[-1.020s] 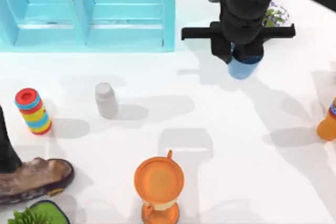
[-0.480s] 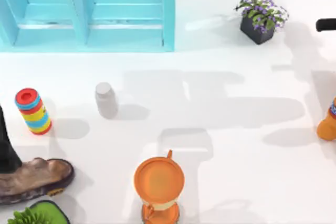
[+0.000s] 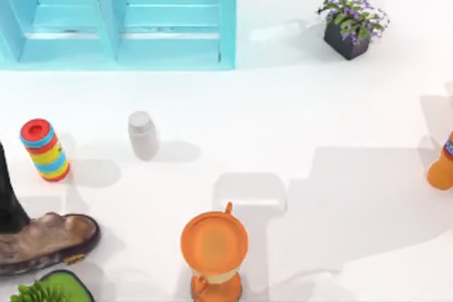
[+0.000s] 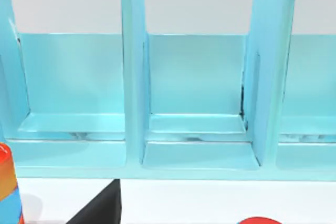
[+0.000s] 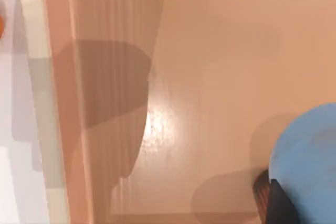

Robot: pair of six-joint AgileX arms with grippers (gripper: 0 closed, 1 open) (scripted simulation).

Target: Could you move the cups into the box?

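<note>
Blue cup sits low over tan box floor, dark finger against its side; likely being set inside. Cannot tell if right jaws grip or have let go; same for left jaws. Left arm parked at left edge of counter.

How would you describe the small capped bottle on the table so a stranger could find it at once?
Start at the big turquoise shelf unit along the table's far left. On the white table in front of it stands the white capped bottle, right of the striped stack. It is the one plain, colourless item among bright neighbours.
</note>
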